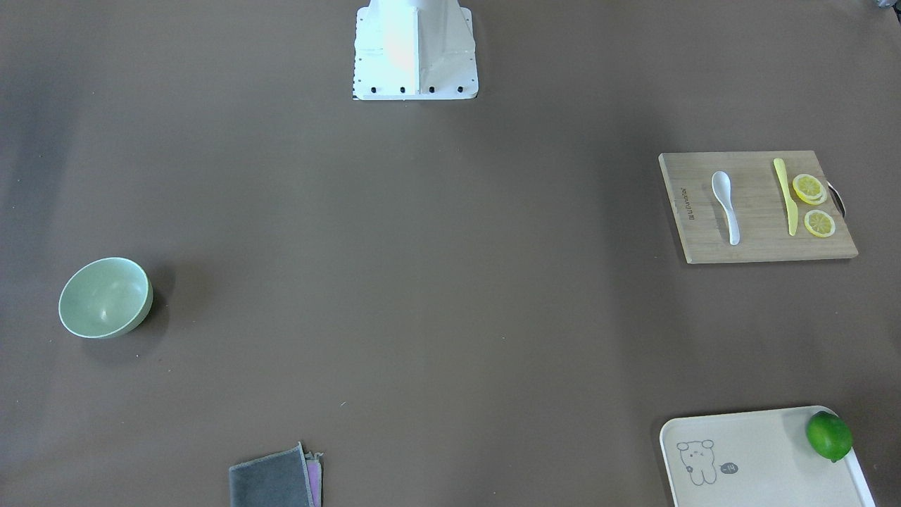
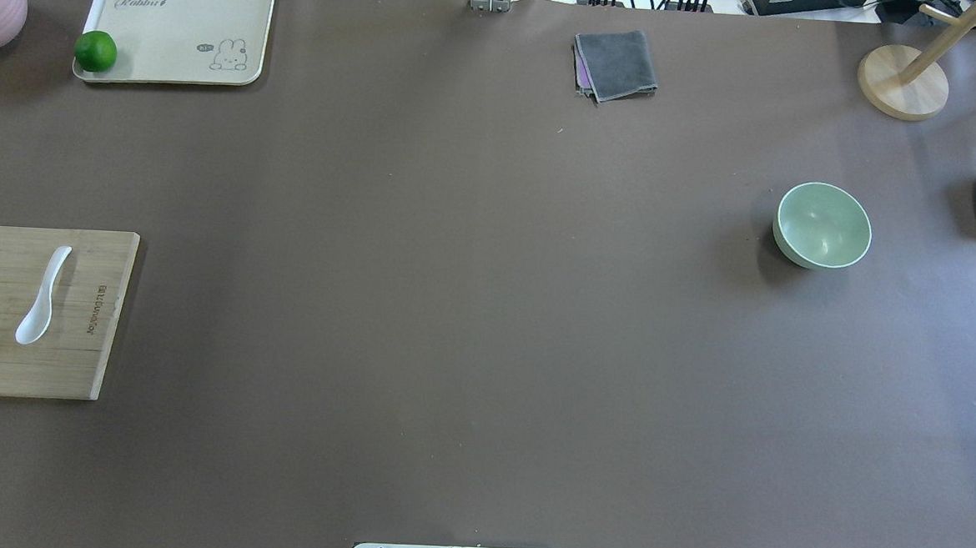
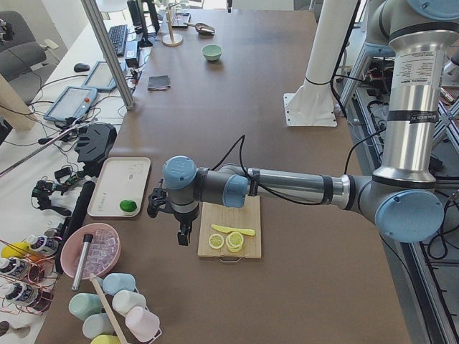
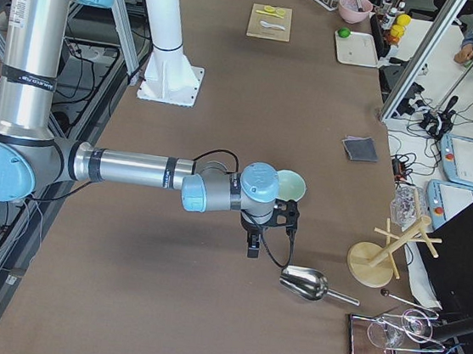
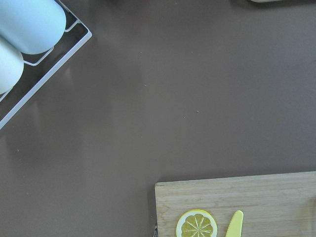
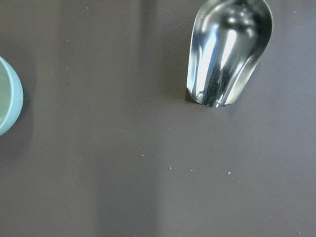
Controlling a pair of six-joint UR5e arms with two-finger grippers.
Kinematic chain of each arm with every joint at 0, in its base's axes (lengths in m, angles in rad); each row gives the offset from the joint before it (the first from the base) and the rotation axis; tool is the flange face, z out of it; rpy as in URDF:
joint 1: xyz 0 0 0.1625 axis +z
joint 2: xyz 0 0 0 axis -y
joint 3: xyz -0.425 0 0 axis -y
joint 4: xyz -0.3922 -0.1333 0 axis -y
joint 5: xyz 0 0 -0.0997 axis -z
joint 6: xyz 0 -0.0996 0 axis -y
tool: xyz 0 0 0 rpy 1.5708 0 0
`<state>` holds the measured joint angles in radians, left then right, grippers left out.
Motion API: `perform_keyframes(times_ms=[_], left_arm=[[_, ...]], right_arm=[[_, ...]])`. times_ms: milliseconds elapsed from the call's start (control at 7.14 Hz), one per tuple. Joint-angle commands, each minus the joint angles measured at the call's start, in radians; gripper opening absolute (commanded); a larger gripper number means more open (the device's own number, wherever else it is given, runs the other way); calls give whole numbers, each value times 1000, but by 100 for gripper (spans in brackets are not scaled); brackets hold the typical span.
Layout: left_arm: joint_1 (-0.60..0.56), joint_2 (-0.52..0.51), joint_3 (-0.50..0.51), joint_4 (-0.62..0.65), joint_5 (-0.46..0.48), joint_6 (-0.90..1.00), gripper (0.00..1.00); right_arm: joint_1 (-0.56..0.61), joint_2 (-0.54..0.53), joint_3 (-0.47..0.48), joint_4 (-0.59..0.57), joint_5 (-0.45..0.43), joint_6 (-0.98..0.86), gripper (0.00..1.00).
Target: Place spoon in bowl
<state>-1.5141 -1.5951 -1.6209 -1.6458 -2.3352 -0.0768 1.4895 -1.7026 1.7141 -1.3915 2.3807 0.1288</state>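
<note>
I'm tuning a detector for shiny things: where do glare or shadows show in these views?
Right wrist-mounted view: the metal scoop shows bright streaked reflections. Front-facing view: the bowl casts a soft shadow to the picture's right, with faint highlights inside. Overhead view: the white spoon is evenly lit, no strong glare.

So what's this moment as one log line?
spoon: on cutting board | bowl: empty | task: not started

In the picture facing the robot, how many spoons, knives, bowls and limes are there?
spoon: 1
knife: 1
bowl: 1
lime: 1
Total: 4
</note>
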Motion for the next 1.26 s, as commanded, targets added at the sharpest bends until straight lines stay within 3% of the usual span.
perform_keyframes(times_ms=[0, 1120], left_arm=[[0, 6, -20, 4, -3, 12, 98], [2, 41, -24, 0, 7, 12, 98]], right_arm=[[3, 4, -1, 5, 0, -1, 100], [1, 6, 4, 11, 0, 12, 100]])
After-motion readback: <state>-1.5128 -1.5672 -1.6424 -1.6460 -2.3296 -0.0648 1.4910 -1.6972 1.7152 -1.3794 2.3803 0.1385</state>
